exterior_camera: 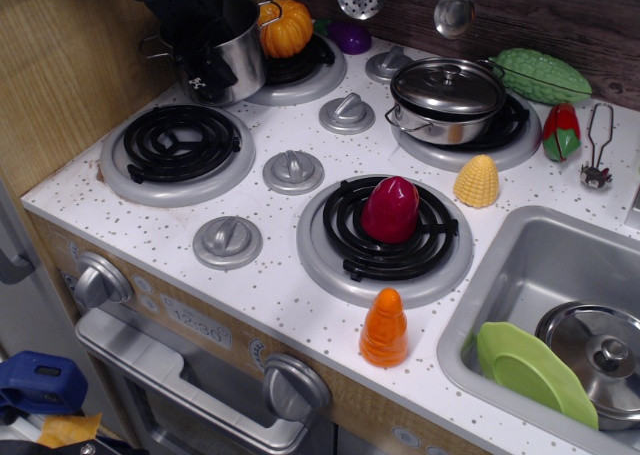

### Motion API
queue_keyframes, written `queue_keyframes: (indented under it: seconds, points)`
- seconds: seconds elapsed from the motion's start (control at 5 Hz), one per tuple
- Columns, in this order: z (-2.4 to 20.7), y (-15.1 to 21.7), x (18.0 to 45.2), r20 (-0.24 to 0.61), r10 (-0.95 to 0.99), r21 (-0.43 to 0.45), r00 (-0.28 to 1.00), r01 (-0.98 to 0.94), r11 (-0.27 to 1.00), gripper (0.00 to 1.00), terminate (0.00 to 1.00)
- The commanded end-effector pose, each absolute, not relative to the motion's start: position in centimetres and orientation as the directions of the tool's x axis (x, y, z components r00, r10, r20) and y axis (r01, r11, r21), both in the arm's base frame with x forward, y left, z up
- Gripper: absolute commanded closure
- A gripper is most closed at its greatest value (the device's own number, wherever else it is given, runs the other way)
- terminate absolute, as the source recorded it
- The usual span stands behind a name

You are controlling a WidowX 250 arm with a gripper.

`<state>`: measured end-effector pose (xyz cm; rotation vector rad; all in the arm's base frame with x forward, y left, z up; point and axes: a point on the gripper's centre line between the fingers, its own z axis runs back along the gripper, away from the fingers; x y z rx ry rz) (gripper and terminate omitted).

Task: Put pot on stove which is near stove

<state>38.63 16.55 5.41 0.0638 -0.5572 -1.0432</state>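
The tall steel pot (240,55) stands upright at the back left, at the left edge of the back-left burner (305,75), which also holds an orange pumpkin (285,27). My black gripper (205,70) comes down over the pot's left rim. One finger (208,75) lies against the outside of the pot wall; the other is hidden. I cannot tell whether the jaws are closed on the rim. The front-left burner (180,145), a black coil in a grey ring, is bare and lies just in front of the pot.
A lidded steel pot (447,97) sits on the back-right burner, and a red vegetable (390,209) on the front-right burner. Grey knobs (293,169) stand between the burners. Corn (477,181), an orange cone (384,328) and a sink (560,305) with a green plate are on the right.
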Motion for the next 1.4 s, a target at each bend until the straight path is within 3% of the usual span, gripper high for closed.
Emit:
queue_keyframes:
  seconds: [0.0,0.2,0.6,1.2]
  points:
    - [7.5,17.1,38.7,0.396,-0.84,0.365,0.371,0.776,0.514,1.0,0.0]
    - [7.7,16.9,38.6,0.394,-0.84,0.368,0.373,0.774,0.516,1.0,0.0]
    - [10.5,15.8,37.2,0.302,-0.867,0.408,0.396,0.769,0.493,1.0,0.0]
    - [11.5,14.9,33.0,0.272,-0.817,0.345,0.509,0.74,0.577,1.0,0.0]
